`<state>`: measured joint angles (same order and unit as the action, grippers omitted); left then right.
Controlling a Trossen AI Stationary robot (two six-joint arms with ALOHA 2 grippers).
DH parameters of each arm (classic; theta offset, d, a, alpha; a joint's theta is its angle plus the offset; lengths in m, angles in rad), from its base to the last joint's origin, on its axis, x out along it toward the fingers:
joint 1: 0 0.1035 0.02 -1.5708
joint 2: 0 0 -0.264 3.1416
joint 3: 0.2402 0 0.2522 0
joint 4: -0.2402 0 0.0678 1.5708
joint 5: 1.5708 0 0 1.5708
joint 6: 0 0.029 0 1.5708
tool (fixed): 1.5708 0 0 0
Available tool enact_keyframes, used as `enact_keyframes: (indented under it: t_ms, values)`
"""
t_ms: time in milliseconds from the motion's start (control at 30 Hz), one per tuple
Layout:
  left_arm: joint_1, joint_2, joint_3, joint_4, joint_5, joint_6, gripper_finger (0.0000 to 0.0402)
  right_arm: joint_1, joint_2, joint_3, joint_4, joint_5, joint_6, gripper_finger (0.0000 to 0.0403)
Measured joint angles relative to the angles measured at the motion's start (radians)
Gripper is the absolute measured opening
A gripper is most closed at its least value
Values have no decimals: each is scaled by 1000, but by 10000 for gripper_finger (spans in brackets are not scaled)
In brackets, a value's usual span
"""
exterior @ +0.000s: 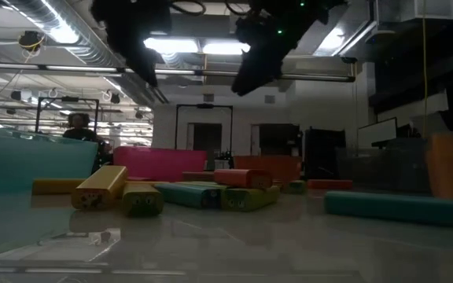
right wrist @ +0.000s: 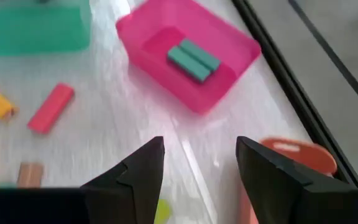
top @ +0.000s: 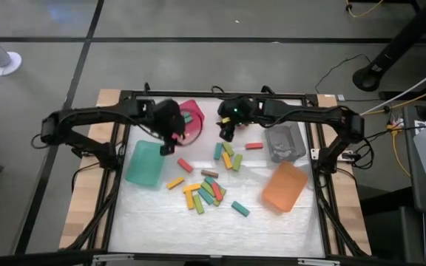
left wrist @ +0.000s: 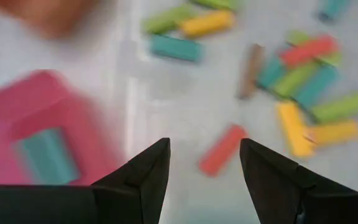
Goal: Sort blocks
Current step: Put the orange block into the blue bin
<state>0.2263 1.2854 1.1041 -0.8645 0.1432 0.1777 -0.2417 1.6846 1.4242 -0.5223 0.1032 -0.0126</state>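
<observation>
A white table top (top: 272,229) inside a black frame, seen from above. The left gripper (left wrist: 204,168) hovers with fingers apart and empty; a red block (left wrist: 222,149) lies just ahead of its tips, and the pile of blocks (top: 209,191) lies beyond. The right gripper (right wrist: 197,165), also spread and empty, faces the pink bin (right wrist: 241,46), which holds two teal blocks (right wrist: 193,60)
</observation>
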Motion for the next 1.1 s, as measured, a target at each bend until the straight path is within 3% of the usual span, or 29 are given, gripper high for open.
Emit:
enact_keyframes:
  t_ms: [267,500,633,1100]
  values:
    - [-115,7,-208,182,28,101,182,0,-43,0,-160,-7,-23,202]
    - [-145,18,-351,426,-3,244,182,0,-49,0,-161,0,-21,202]
    - [-145,25,-406,526,-5,301,182,0,-49,0,-160,-4,-20,202]
    - [-146,32,-528,681,-5,293,182,0,-49,0,-160,-18,-19,202]
